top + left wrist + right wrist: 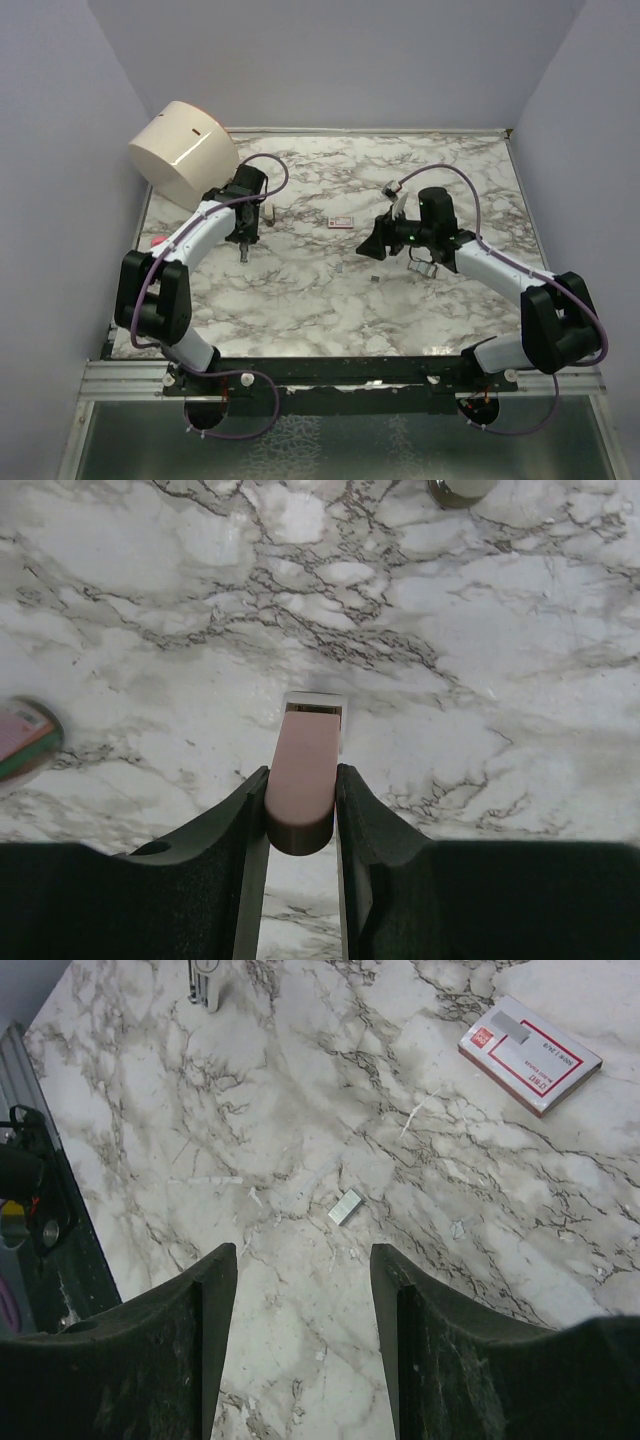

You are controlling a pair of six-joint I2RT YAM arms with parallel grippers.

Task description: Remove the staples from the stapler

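Stapler (305, 750), pink-bodied with a pale metal nose, is pinched across its width by the left end effector (302, 773), whose two dark fingers (235, 830) press against its sides, so that end effector is closed on the stapler. The nose points away from the wrist and sits low over the marble-patterned desk (300, 310); whether it actually touches the surface cannot be told. From above, this grip is over the left rear part of the desk. Just left of the stapler in the wrist view, at the frame edge, lies a blurred round thing in pink and green (25, 742). Behind and to the left of the stapler a large beige cylinder (185, 150) lies tipped on its side against the wall. To the right of the stapler, a small red-and-white staple box (530, 1055) lies flat on the desk, between the stapler and the right end effector (305, 1250). A short silvery strip of staples (345, 1206) lies loose on the marble, to the right of the stapler and nearer the arm bases than the box, apart from everything else. The right end effector hangs over that strip, well apart from the stapler, its fingers spread wide with only bare desk between them, gripping nothing.
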